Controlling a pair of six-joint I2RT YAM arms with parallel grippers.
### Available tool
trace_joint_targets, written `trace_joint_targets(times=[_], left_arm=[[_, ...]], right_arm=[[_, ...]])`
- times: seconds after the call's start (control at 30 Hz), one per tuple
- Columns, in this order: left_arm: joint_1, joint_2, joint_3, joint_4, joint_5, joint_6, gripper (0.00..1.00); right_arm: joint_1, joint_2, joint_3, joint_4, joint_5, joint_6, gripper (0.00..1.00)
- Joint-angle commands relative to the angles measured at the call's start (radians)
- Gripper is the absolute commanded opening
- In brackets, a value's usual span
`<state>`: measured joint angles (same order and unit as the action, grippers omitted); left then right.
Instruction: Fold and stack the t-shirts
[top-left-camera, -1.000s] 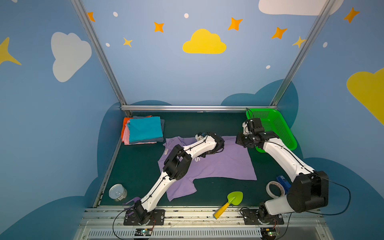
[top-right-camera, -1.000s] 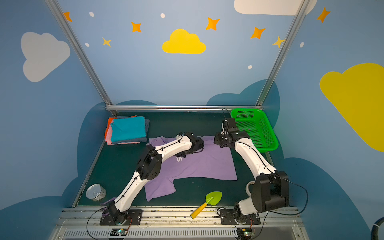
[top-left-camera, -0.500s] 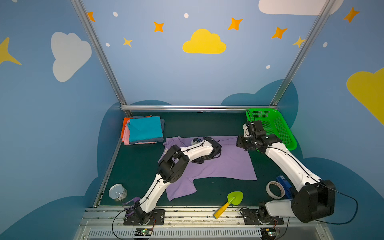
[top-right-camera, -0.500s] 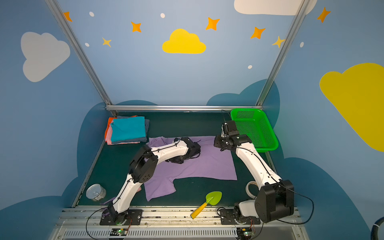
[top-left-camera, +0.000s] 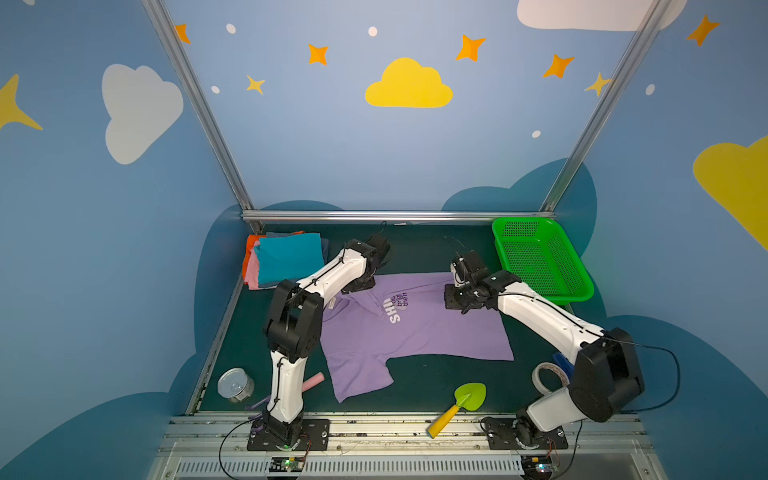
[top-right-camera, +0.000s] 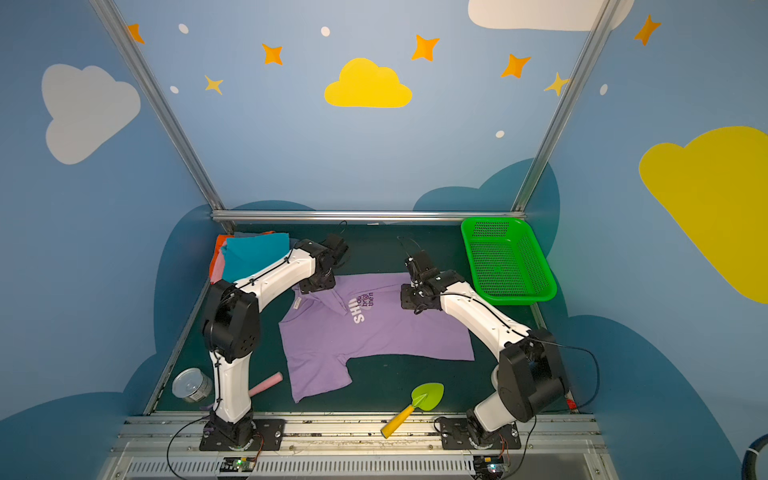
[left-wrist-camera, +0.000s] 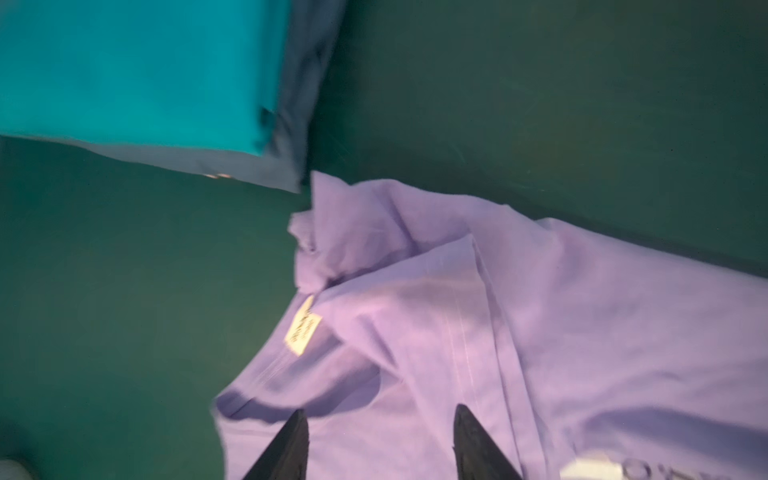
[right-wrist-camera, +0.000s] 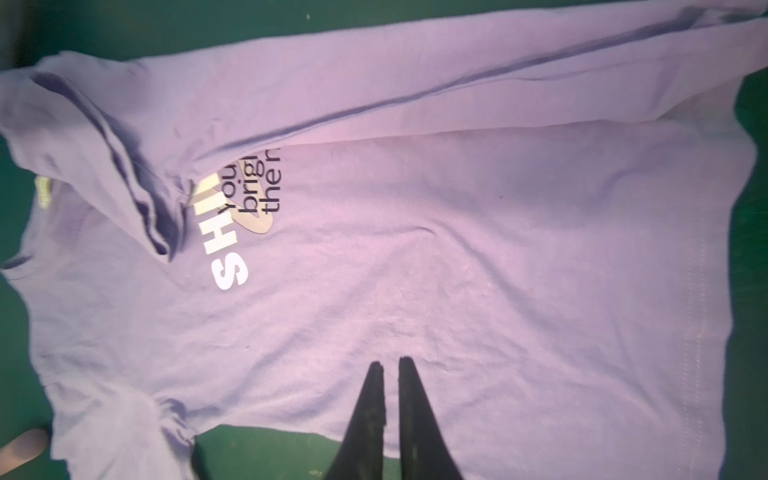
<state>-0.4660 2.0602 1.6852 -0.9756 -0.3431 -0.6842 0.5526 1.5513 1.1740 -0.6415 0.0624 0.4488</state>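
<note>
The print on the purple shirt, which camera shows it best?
The right wrist view: the print is large and legible, partly under a fold. Both top views show it small; the left wrist view catches only a blurred corner.

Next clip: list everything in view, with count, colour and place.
lavender t-shirt: 1, lavender, white and dark print, spread mid-table, far edge folded over
folded t-shirts: 1 stack, teal on top, grey-blue, pink, orange beneath, far left corner
basket: 1, green, far right corner
tin can: 1, silver, near left
stick: 1, pink, near left, beside left arm
toy shovel: 1, green blade, yellow handle, near edge
tape roll: 1, whitish, near right
left claw: 1, black, open, above shirt collar
right claw: 1, black, shut, above shirt's right part
</note>
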Motion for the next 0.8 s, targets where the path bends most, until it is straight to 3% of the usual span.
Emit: trace_joint_targets(times=[0.0,0.6,0.67,0.77], left_arm=[[0.024,0.030,0.031,0.057,0.110,0.046,0.62],[0.131,0.098,0.093,0.104,0.206,0.051,0.59],[0.133,0.117,0.115,0.087,0.208,0.052,0.53],[0.136,0.142,0.141,0.057,0.205,0.051,0.29]], right_arm=[[0.016,0.042,0.067,-0.027,0.028,0.008,0.10],[0.070,0.197,0.182,-0.067,0.006,-0.004,0.07],[0.072,0.207,0.189,-0.069,0.004,-0.005,0.07],[0.072,0.219,0.200,-0.077,0.003,-0.009,0.06]])
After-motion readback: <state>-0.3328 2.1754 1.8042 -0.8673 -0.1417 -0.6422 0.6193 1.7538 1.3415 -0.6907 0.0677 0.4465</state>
